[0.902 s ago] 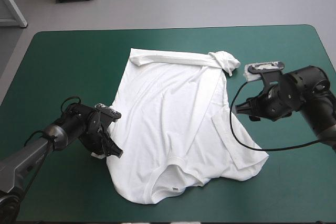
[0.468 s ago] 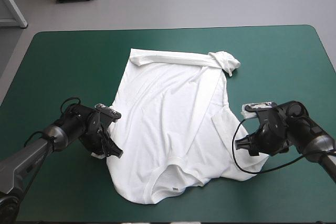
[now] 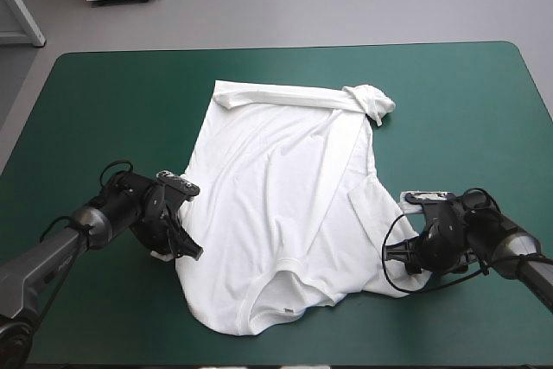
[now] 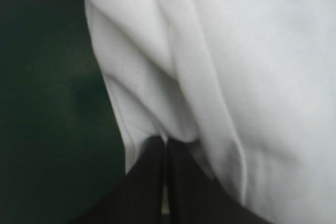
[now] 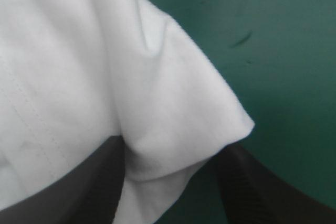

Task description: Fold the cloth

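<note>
T-shirt [image 3: 285, 205], white, lies spread mostly flat at ctr of the desk [image 3: 104, 101], which has a teal-green cover. Neck opening is toward the near edge, hem toward the far edge. Far hem is rolled into a narrow band w/ a bunched knob at its right end. Long creases run down the body, and 1 sleeve lies on the near-right side.

Left tool [image 3: 186, 248] sits low at the shirt's near-left edge. In left wrist view the 2 black fingers of the left tool [image 4: 165, 141] meet in 1 pointed arch, nipped tight on a fold of the T-shirt [image 4: 252, 77].

Right tool [image 3: 402, 257] sits low at the near-right corner. In right wrist view the right tool [image 5: 170, 156] stands wide, w/ a rounded corner of the T-shirt [image 5: 79, 66] lying btwn the fingers, not pinched. Bare desk shows beyond.
</note>
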You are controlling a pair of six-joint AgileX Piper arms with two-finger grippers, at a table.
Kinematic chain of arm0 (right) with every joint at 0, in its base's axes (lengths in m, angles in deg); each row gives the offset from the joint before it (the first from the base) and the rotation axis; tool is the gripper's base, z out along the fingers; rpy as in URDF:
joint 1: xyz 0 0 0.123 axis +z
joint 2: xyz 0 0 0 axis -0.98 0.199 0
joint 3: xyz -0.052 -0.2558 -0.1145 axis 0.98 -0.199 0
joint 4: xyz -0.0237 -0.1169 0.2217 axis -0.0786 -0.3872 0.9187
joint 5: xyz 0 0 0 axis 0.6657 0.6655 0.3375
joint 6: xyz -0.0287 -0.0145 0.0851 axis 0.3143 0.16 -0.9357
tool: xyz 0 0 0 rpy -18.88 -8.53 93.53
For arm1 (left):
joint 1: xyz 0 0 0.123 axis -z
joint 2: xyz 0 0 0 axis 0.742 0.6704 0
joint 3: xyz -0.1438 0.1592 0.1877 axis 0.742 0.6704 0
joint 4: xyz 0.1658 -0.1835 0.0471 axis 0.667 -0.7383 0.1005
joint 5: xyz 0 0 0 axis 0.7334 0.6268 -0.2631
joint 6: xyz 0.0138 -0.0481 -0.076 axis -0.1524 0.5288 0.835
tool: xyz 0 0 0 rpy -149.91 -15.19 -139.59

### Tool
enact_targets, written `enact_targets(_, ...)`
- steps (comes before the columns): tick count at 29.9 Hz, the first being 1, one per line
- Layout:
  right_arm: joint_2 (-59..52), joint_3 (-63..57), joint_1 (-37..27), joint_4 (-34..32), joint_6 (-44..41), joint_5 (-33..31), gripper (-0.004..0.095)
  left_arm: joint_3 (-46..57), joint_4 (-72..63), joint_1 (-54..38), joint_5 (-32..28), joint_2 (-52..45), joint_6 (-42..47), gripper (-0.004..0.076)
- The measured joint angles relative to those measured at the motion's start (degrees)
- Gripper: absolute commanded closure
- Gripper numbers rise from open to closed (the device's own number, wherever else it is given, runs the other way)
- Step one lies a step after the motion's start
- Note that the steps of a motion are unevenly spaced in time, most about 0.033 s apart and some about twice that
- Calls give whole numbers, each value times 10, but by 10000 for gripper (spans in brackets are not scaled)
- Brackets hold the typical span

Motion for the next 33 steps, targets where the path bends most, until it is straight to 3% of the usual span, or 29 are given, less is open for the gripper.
enact_targets(3,17,11,0,16,7,-13,864,0,-1,0,0,0,0,733)
enact_targets(4,21,14,-1,19,7,-13,921,0,-1,0,-1,0,0,733)
enact_targets(11,26,25,-3,33,17,-18,927,-21,-29,0,5,6,0,733)
enact_targets(16,11,70,0,60,17,-38,927,-96,-143,14,23,13,-5,733)
enact_targets(22,-54,251,1,42,22,-88,927,-237,-146,16,79,-38,-9,733)
enact_targets(33,-58,576,1,-7,68,-152,927,-540,-110,16,159,-52,-20,733)
